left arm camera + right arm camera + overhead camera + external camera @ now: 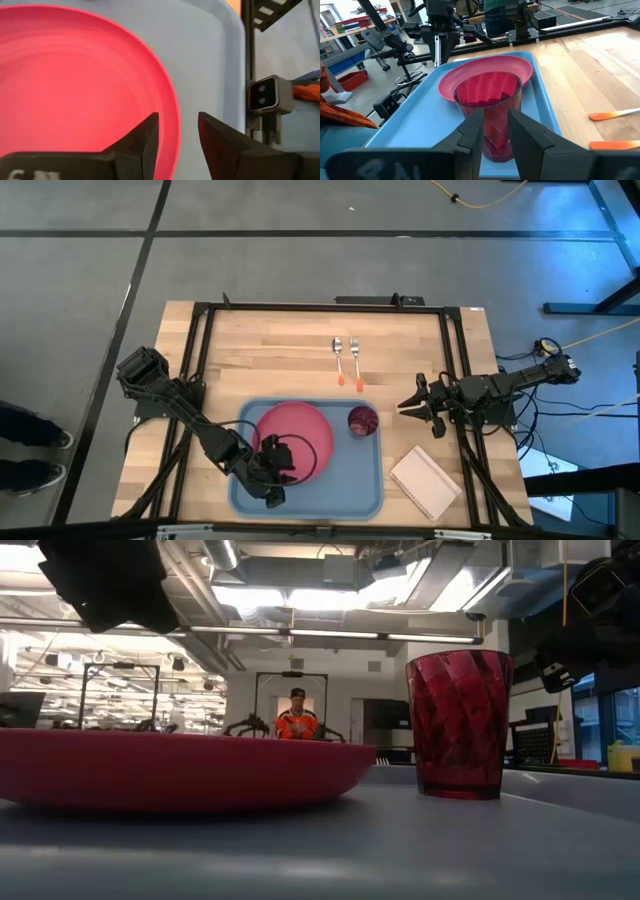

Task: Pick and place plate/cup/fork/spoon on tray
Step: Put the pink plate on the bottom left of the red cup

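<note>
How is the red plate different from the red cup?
The plate is wide, flat and pinkish-red; the cup is small, tall and darker red. The plate looks smooth, while the cup has slanted ridges. The plate lies by the left pincer; the cup stands nearer the right pincer. Both are round and sit on the blue tray.

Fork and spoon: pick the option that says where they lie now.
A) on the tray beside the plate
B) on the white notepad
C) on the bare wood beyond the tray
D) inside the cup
C: the high view shows the fork and spoon side by side on the wooden table, off the tray, which holds only the plate and cup.
</note>
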Controlling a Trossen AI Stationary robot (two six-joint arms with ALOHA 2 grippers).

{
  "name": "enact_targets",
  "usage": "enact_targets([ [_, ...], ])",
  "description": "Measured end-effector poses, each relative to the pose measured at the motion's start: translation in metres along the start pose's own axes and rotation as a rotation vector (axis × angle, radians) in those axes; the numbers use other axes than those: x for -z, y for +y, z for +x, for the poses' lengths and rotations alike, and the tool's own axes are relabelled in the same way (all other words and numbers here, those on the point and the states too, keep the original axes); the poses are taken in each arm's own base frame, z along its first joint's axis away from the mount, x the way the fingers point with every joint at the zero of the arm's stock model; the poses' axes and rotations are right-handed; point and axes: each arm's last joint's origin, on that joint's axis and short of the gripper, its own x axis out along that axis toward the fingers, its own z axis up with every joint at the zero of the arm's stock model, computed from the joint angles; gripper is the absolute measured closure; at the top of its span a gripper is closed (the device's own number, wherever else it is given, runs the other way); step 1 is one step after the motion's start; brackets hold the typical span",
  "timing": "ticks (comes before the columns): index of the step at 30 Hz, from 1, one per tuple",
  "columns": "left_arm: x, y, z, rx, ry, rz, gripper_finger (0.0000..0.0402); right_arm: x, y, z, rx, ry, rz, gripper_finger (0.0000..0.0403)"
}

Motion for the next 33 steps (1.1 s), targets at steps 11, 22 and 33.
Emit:
enact_targets([
  [11, -0.002, 0.0, 0.0, -0.023, -0.046, -0.001, 0.0273, 0.0, 0.0, 0.0, 0.0, 0.0, 0.0, 0.0311],
  [22, 0.012, 0.006, 0.019, -0.122, -0.043, 0.037, 0.0284, 0.0, 0.0, 0.0, 0.0, 0.0, 0.0, 0.0311],
  [33, 0.02, 0.01, 0.032, -0.173, -0.047, 0.061, 0.0307, 0.0, 0.0, 0.0, 0.0, 0.0, 0.0, 0.0311],
])
